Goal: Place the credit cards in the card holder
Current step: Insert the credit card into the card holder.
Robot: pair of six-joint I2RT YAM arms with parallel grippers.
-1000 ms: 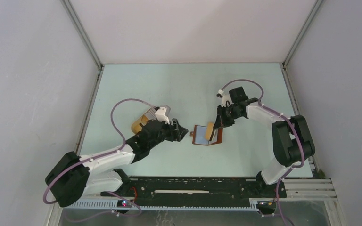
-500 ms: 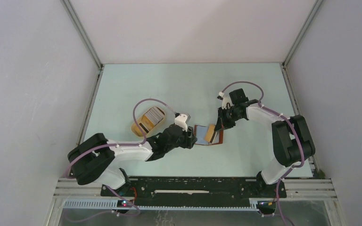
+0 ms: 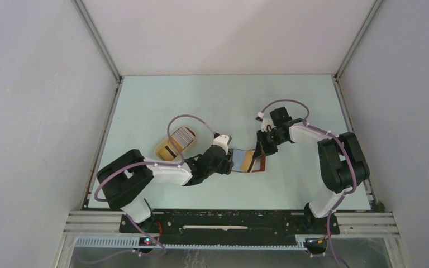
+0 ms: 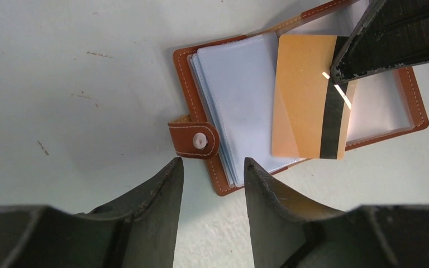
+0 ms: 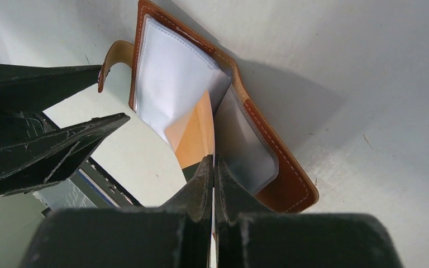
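Card holder [image 4: 232, 106] just beyond left end effector [image 4: 212, 163]

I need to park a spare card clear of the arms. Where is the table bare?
Bare: the far half of the table, between the back wall and the tan tray and card holder; also the near patch between the card holder and the right arm. Crowded: the middle, where left gripper and right gripper meet at the card holder.

Open card holder [image 3: 240, 161] on counter [image 3: 201, 100]; left gripper [image 3: 229, 159] at its left edge, right gripper [image 3: 261, 149] at orange card [image 3: 249, 158] over its centre; tray [image 3: 162, 150] of cards [image 3: 183, 134] farther left.
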